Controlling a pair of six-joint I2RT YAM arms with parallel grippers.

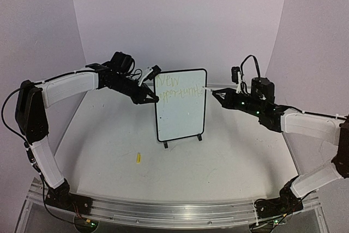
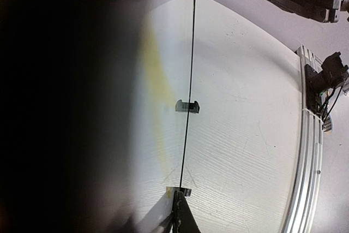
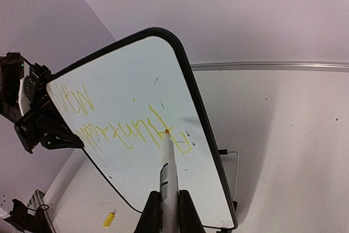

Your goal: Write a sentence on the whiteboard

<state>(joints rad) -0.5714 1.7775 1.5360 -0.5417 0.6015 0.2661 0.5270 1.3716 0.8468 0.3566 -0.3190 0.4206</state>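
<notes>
your left tool (image 1: 154,100) is clenched on the left edge of the board (image 1: 180,118), about level with the writing. in the left wrist view the board's black frame runs edge-on straight down into that tool's fingers.

the board stands upright on its two black feet (image 1: 166,144) near the middle of the worktop (image 1: 229,162), its face turned toward the arms' bases. it sits between your two tools.

your right tool (image 3: 168,195) is grasping the marker (image 3: 168,167), with the barrel clamped between both fingers and pointing at the board. the tip is bare and orange. in the right wrist view it lies over the right end of the second line of writing, close to the board's right frame. the left wrist view shows a small gap between the tip and the board's face, so they are near but apart.

the sentence (image 3: 122,129) is on the upper part of the board in thin yellow-green strokes. you can read "new" on the top line. the second line starts like "opportunit", and its last letters are too faint to tell. the lower half of the board is plain white.

a small yellow cap (image 1: 138,157) lies on the worktop, in front of the board and to its left, well apart from both tools.
</notes>
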